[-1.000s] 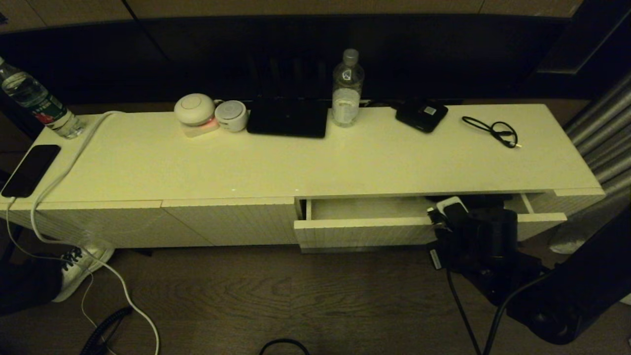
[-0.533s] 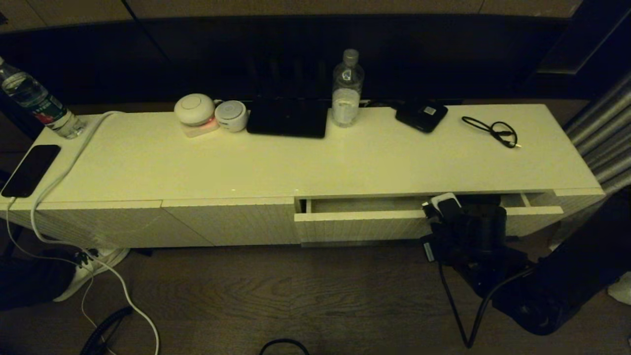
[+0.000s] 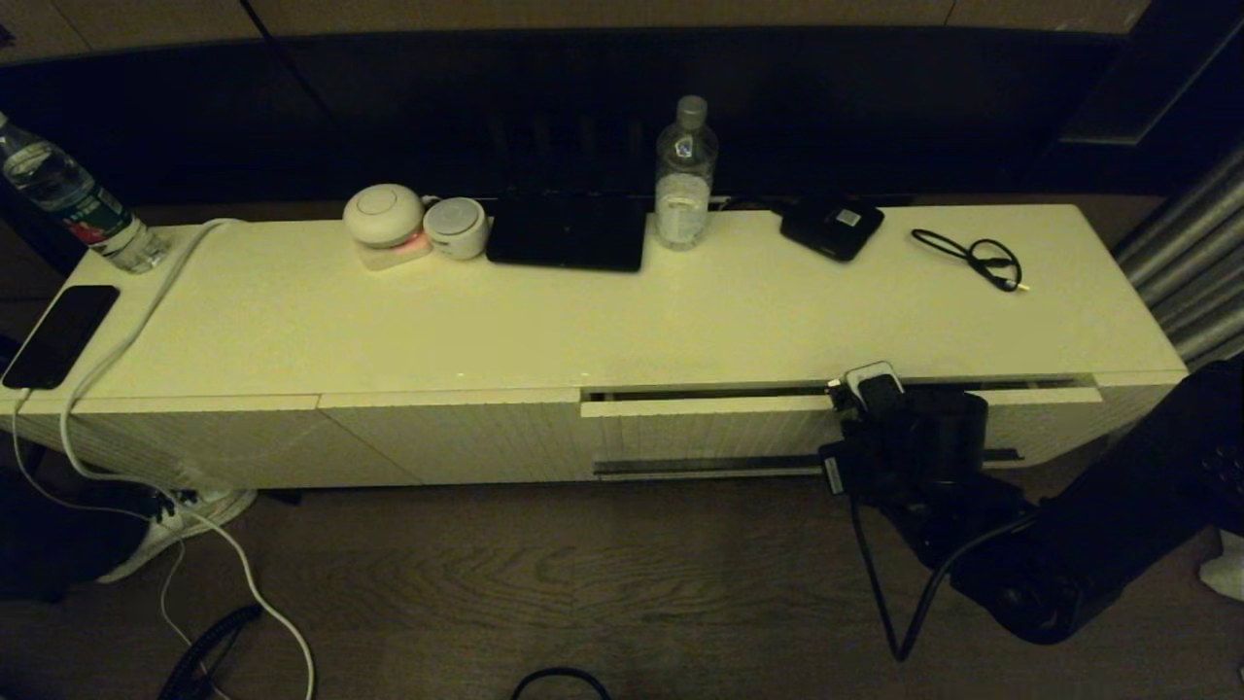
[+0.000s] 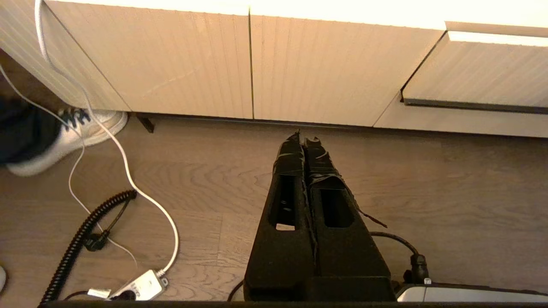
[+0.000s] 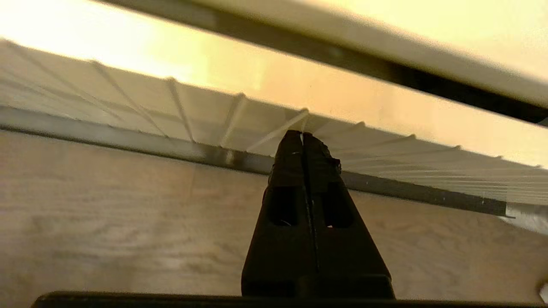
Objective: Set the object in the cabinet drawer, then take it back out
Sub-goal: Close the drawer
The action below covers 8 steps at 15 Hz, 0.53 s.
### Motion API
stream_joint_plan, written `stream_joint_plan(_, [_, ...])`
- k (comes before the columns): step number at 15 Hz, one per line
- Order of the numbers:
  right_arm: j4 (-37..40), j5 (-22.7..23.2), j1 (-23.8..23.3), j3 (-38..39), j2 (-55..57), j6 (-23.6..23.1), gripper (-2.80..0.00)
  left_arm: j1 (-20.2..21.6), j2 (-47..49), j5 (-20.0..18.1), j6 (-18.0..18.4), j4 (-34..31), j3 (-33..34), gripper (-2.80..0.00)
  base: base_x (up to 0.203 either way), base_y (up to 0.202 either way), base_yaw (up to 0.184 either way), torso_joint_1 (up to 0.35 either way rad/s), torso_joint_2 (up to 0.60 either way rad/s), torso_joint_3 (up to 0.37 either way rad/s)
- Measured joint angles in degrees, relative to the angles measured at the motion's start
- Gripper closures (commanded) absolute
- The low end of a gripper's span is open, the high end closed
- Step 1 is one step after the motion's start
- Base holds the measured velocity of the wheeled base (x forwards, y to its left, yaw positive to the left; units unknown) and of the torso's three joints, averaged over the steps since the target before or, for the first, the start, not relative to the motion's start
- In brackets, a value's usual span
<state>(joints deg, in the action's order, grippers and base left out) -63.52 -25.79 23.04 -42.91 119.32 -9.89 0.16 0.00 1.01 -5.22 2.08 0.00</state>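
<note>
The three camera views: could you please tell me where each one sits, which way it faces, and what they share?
Head view: on the robot's head, looking forward and down at the cabinet top and the cabinet drawer; the right arm reaches to the drawer front.
Left wrist view: behind the shut left gripper, facing wood floor and ribbed panels.
Right wrist view: behind the shut right gripper, tips at the drawer front.
Shared: all three show the drawer's dark handle slot.

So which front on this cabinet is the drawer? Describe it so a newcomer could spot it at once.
Start at the long cream cabinet and look along its ribbed front to the robot's right. The cabinet drawer is the wide panel with the right gripper at its face. Unlike the plain ribbed panels beside it, it has a long dark handle slot.
</note>
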Motion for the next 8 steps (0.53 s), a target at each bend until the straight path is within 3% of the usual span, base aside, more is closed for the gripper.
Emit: stream_joint_plan(8, [-5.21,-3.22,2.09,-0.11,1.44,0.13,0.00,0.00,0.00,0.02,-0.01,0.00,0.00,0.00,0.000,0.000,0.000,0.000,0.00,0.000])
